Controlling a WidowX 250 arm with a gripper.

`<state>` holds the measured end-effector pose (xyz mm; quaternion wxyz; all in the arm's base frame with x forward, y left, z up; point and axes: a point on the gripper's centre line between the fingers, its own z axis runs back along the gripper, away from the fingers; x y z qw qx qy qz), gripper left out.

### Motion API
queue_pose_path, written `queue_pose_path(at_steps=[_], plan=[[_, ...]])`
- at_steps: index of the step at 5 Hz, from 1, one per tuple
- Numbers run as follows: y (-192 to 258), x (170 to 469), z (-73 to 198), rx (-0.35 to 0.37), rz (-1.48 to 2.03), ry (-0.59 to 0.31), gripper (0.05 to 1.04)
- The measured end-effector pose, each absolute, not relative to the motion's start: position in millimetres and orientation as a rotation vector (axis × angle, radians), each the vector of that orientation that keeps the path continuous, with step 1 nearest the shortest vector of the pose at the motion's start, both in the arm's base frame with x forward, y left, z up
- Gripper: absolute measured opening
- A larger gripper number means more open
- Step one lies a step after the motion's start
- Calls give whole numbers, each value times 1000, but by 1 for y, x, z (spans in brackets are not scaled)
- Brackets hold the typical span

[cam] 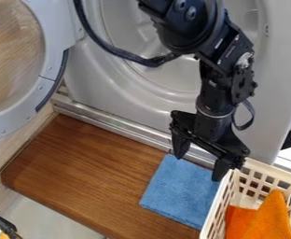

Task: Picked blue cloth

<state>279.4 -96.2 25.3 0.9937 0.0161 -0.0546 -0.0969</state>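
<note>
So we're looking at the black arm coming in from the top edge, with some tiny pale labels on one of its links, way too small for us to make out. Down at the end, the gripper has its two fingers spread wide, nothing between them, and they're pointing down over the far end of the blue cloth. We honestly can't tell from this angle if either fingertip is touching it. The cloth itself looks neatly folded and lies flat on a brown wooden board, towards the board's right end in our view, right by a cream plastic laundry basket with slotted sides. We've got a bright orange cloth sitting in that basket. Behind the arm is a pale grey front-loading laundry machine, its round door swung open on the left.
</note>
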Motion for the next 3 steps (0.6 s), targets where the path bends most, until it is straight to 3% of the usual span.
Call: queue_pose_path(at_steps=[1, 3], plan=[[-95, 277, 18, 38, -195, -88, 1001], [-45, 264, -25, 42, -111, -89, 1001]])
